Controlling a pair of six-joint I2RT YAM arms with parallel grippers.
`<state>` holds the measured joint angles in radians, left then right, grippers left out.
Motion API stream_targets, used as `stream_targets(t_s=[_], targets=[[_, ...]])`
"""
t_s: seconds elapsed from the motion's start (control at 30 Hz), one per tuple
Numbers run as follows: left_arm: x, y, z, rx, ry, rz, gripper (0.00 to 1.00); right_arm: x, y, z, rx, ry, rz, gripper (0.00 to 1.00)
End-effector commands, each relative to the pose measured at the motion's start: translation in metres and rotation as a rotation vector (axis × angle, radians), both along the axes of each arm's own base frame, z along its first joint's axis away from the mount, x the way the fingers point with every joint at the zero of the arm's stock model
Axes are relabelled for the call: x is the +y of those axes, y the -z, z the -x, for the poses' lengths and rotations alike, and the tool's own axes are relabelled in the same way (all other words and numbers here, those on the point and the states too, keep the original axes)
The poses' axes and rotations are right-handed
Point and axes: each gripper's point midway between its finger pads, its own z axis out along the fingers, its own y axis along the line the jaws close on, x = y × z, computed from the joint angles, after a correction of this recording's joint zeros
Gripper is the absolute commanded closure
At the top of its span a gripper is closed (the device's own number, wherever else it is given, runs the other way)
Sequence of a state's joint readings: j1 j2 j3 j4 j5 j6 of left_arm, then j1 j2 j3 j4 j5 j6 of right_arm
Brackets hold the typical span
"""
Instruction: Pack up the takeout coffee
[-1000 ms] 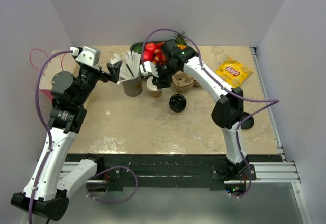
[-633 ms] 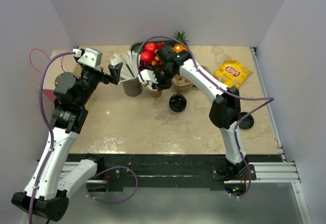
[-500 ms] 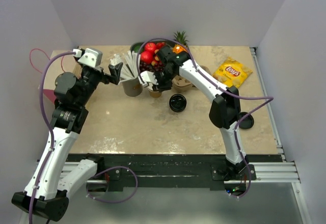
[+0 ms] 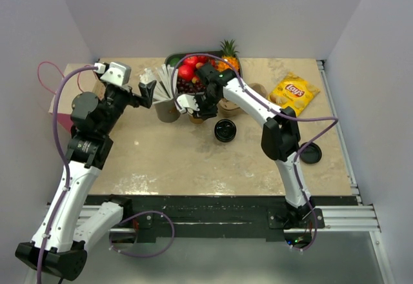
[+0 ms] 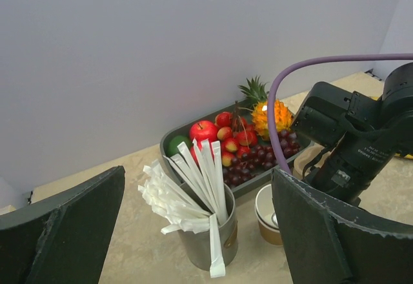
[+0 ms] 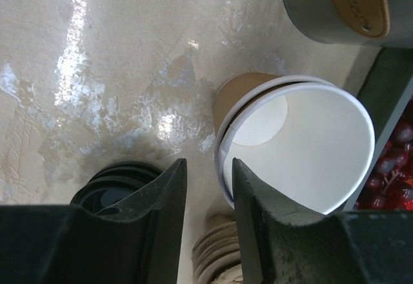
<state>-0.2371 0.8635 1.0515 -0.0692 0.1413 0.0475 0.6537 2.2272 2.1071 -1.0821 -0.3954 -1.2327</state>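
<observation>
No lidded kraft cup shows in any view. A lidless brown paper cup with a white inside (image 4: 196,115) stands next to the metal straw holder (image 4: 166,107). My right gripper (image 4: 192,106) hangs just above this cup. In the right wrist view the gripper (image 6: 208,181) has its jaws a narrow gap apart with nothing between them, and the right finger (image 6: 258,219) is at the left rim of the cup (image 6: 303,148). My left gripper (image 4: 147,93) is wide open and empty, well above the straw holder (image 5: 200,245), which sits between its fingers in the left wrist view.
Stacked loose black lids (image 4: 225,130) lie in front of the cup, also in the right wrist view (image 6: 116,187). Another lid (image 4: 310,153) lies at the right. A fruit tray (image 4: 173,59), a pulp cup carrier (image 4: 233,107) and a chips bag (image 4: 295,92) are at the back.
My right arm has moved down, bringing its gripper over the lidless cup. The left arm has barely moved.
</observation>
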Motion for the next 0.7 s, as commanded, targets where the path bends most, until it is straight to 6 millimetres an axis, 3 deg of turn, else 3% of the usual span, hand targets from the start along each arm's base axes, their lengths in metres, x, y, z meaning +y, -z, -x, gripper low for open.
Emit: stream_targets(t_s=[0.0, 0.37, 0.67], targets=[[0.004, -0.008, 0.0, -0.034, -0.017, 0.004, 0.01, 0.003, -0.013, -0.011, -0.046, 0.011, -0.017, 0.63], [0.002, -0.006, 0.0, -0.037, -0.008, 0.003, 0.01, 0.006, -0.029, -0.012, -0.068, 0.007, -0.035, 0.66], [0.003, -0.004, -0.001, -0.035, -0.009, 0.009, 0.01, 0.004, -0.021, -0.012, -0.052, 0.01, -0.012, 0.71]])
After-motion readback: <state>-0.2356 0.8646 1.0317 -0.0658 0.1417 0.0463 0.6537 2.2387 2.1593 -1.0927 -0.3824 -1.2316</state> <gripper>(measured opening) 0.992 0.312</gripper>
